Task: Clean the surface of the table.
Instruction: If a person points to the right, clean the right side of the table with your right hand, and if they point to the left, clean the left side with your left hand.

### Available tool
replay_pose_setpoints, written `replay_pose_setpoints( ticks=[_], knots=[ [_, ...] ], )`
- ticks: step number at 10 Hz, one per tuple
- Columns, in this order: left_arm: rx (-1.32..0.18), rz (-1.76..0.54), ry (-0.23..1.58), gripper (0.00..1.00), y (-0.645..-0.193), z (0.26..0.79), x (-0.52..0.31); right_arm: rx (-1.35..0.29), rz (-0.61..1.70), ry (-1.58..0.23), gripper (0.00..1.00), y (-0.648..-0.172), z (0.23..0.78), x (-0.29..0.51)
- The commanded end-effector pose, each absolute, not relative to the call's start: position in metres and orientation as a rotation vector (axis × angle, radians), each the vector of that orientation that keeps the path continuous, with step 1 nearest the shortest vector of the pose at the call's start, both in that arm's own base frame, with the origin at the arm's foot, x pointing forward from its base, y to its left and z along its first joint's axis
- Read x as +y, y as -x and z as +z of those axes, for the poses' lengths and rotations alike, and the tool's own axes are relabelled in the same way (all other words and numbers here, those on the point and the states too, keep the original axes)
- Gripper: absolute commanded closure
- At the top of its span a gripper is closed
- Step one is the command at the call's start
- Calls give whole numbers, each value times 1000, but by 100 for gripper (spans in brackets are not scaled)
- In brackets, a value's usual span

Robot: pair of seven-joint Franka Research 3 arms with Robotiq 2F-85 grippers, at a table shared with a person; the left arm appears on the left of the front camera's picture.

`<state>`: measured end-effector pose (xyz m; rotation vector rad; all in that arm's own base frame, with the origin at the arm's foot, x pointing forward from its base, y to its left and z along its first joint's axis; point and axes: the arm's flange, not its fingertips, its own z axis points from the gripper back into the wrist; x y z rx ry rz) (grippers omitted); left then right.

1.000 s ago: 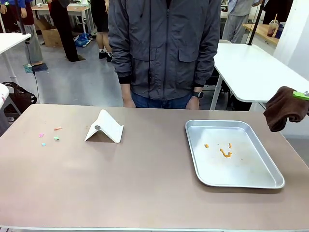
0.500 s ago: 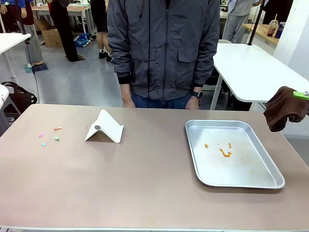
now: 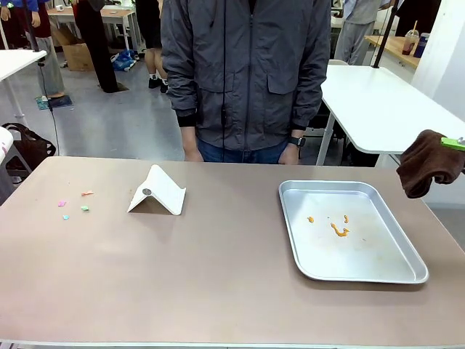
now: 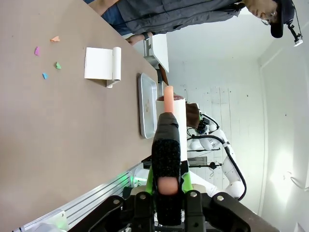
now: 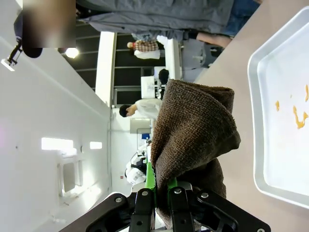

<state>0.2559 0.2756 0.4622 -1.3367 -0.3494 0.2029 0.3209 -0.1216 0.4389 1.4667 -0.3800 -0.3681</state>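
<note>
Across the front view stretches the wide tan-brown matte table [image 3: 218,283], its top bare over most of the near half. Toward its left end lies a small scatter of pink, green, blue and orange paper scraps [image 3: 75,203]. Near them, toward the middle, a white folded card [image 3: 161,190] stands tent-like. A shiny rectangular metal tray [image 3: 363,254] with orange smears [image 3: 338,230] sits well apart on the right half. A person in a grey jacket [image 3: 247,73] stands at the far edge, with grey floor and a white-topped table [image 3: 378,102] behind. Off the right end, clear of the surface, the right fingers [image 5: 159,180] are clamped on a dark brown terry cloth [image 5: 193,130]. The left fingers [image 4: 166,193] are closed around a black rough-textured tool with a salmon tip [image 4: 166,145], held beyond the table's near edge.
</note>
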Motion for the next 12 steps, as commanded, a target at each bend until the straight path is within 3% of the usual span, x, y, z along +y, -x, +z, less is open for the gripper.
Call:
replay_pose_setpoints(
  ticks=[1, 12],
  knots=[
    [-345, 194, 1338, 100, -255, 465, 278, -371, -375, -1474, 100, -320, 443, -121],
    [-345, 194, 1338, 100, -255, 465, 278, -371, -375, -1474, 100, -320, 443, -121]
  ],
)
